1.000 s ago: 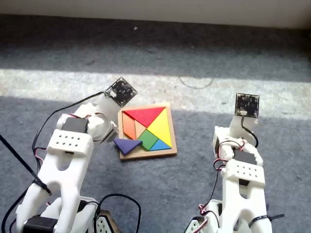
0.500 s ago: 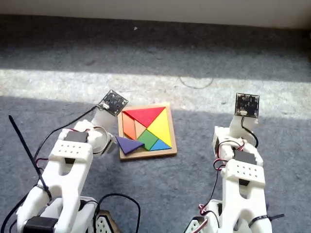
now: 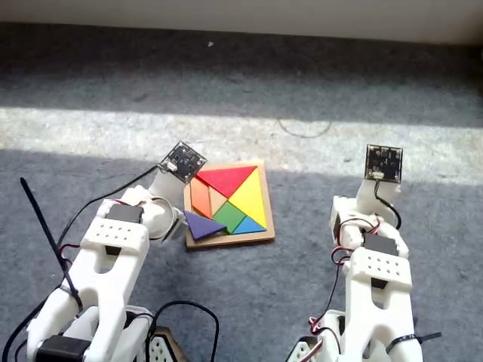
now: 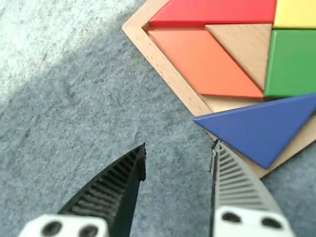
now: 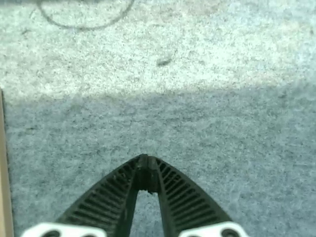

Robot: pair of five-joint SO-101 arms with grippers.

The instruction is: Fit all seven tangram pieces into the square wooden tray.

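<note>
The left gripper (image 4: 179,144) is open, its two fingers spread apart and pointing down at grey carpet (image 4: 74,98) just outside a corner of the square wooden tray (image 4: 163,64). One fingertip is just beside the tray's rim and the sharp point of a dark blue triangle (image 4: 261,126). I cannot tell whether it touches either.

The dark blue triangle is not seated. It lies askew across the tray's near left corner, partly over a bare patch of the tray's floor and partly over the rim, with its point hanging out above the carpet.

The other pieces lie flat inside the tray: a red triangle (image 4: 217,12) along the far edge, an orange piece (image 4: 202,61) by the left edge, and a plain wooden triangle (image 4: 247,47) next to it. A green piece (image 4: 291,61) and a yellow triangle (image 4: 296,12) lie beyond those, and the view from above also shows a light blue triangle (image 3: 249,225) at the near edge.

The right gripper (image 5: 143,160) is closed with nothing between its fingers, above bare carpet well to the right of the tray. A thin loop (image 5: 84,15) lies on the sunlit carpet beyond it.
</note>
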